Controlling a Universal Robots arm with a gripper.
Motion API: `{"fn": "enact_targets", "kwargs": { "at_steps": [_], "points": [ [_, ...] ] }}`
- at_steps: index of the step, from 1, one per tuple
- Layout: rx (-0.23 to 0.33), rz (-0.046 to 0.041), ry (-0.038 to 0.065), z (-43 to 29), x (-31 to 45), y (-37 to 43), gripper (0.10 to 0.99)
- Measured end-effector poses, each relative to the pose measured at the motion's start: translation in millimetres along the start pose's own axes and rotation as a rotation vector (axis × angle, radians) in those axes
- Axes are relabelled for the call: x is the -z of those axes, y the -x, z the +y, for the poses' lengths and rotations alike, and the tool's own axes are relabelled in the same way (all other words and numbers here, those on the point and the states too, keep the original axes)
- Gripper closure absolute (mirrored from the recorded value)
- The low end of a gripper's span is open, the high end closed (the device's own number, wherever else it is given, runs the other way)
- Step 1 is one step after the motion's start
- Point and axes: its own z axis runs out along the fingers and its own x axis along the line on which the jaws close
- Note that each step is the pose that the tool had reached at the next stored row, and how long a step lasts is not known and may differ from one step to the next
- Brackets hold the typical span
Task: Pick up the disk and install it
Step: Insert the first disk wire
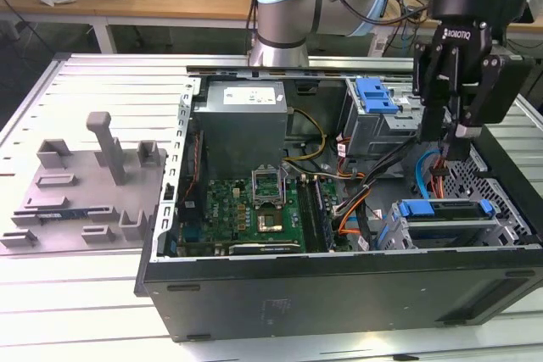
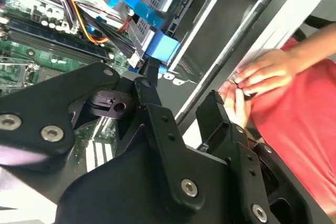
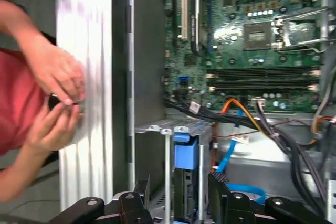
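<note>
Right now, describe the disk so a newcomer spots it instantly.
In the open computer case, look at the exterior view's right, under the claw. The disk is the flat grey slab edged in blue, wider than the small blue latch further back.

Open computer case (image 1: 339, 294) on the table (image 1: 85, 311), fixture block (image 1: 93, 184) beside it at the exterior view's left.
Inside the case, the power supply box (image 1: 246, 125) lies at the back and the motherboard (image 1: 254, 209) in front of it. The disk (image 1: 445, 209) sits in the bay at the exterior view's right, below the gripper (image 1: 447, 148).
</note>
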Motion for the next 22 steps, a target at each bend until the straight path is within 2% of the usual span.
{"fn": "enact_targets", "kwargs": {
  "at_steps": [3, 5, 6, 9, 10, 12, 13, 14, 15, 19, 22],
  "points": [
    [-0.012, 0.0003, -0.005, 0.7, -0.3, 3.2, 0.522],
    [-0.028, 0.0004, -0.003, 0.7, -1.0, 4.1, 0.522],
    [-0.038, 0.0007, 0.001, 0.7, -1.4, 4.3, 0.522],
    [-0.086, 0.0016, 0.022, 0.8, -3.6, 5.3, 0.522],
    [-0.091, 0.0020, 0.024, 0.8, -4.3, 5.9, 0.522],
    [-0.092, 0.0155, 0.023, 0.8, -3.7, 11.7, 0.522],
    [-0.092, 0.0336, 0.022, 0.8, -1.6, 19.1, 0.522],
    [-0.092, 0.0477, 0.021, 0.9, 0.3, 25.5, 0.522],
    [-0.092, 0.0570, 0.021, 0.9, 1.5, 29.9, 0.522],
    [-0.092, 0.0825, 0.019, -1.8, 3.1, 41.5, 0.522],
    [-0.092, 0.0952, 0.019, -6.4, 3.1, 48.2, 0.522]
  ]
}}
